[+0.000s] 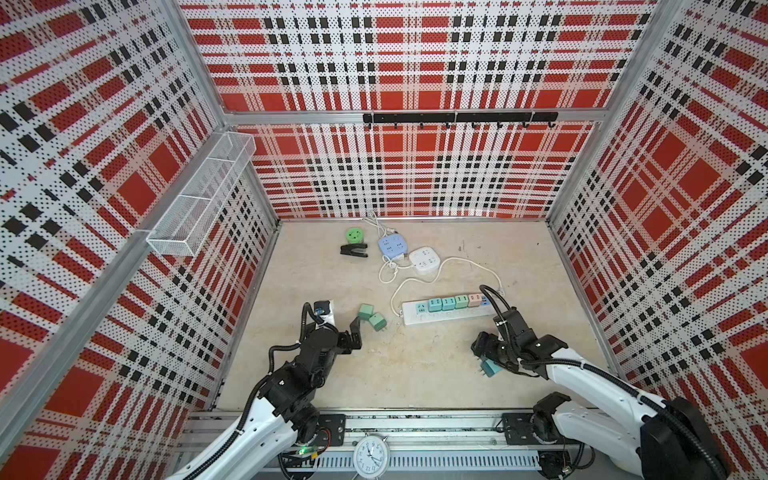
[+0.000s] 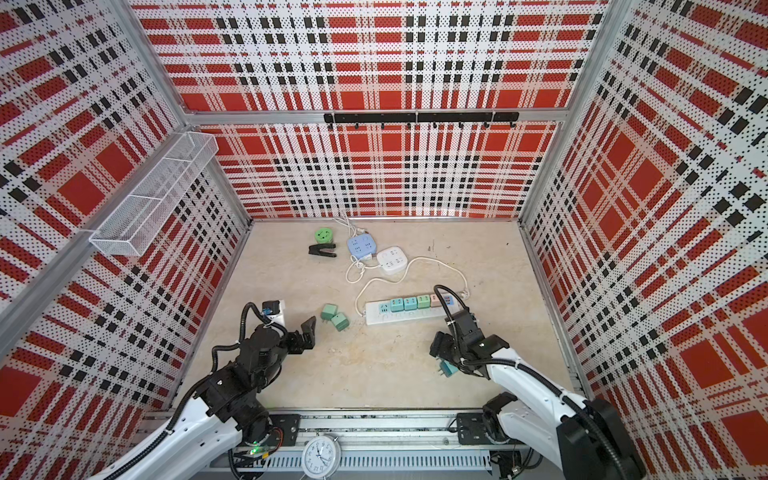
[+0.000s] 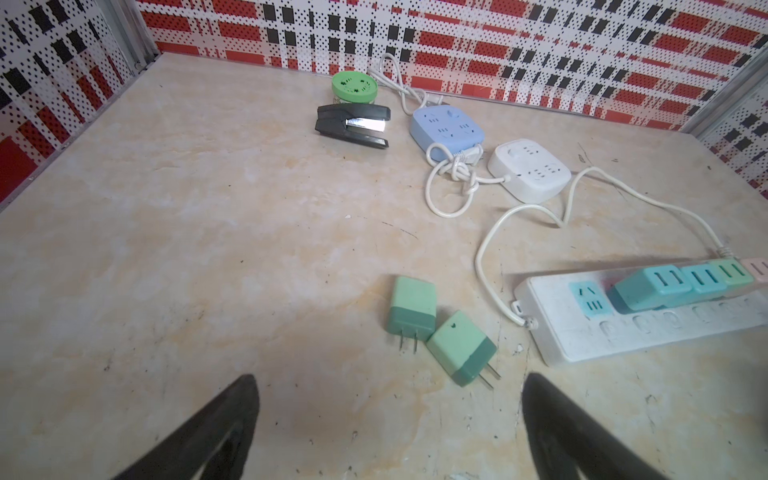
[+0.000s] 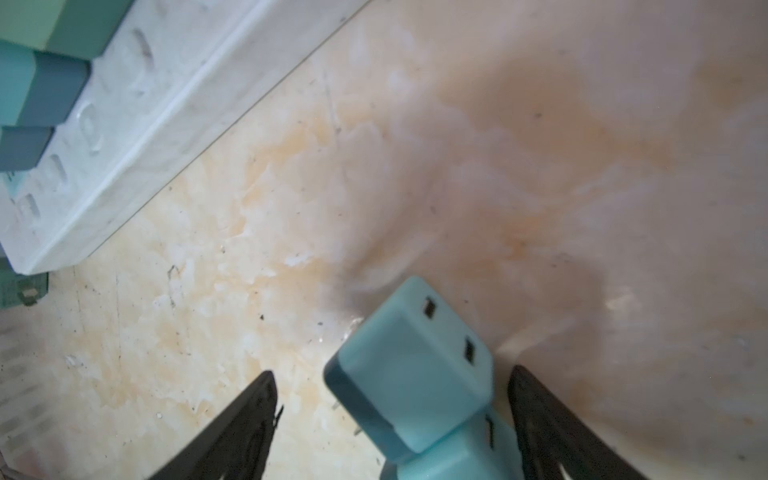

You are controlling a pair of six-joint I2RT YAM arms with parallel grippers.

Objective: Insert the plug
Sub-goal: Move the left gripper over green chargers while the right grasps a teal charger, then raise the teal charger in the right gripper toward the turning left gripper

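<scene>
Right wrist view: a teal plug (image 4: 411, 374) is straddled on the table (image 4: 540, 166) by the parted jaws of the right gripper (image 4: 390, 372) — not yet clamped. A square, centred grip is advised, prongs (image 1: 483, 372) kept clear for the free end socket (image 1: 421, 308) of the power strip (image 1: 440, 318). The left gripper (image 3: 389, 376) is spread, empty; the wall basket (image 1: 199, 195) appears empty.

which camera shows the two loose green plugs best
The left wrist view: the green plugs lie close and sharp, prongs plainly visible. Both top views show them small, left of the power strip, prongs barely readable. The right wrist view shows at most a green sliver at its edge.
</scene>
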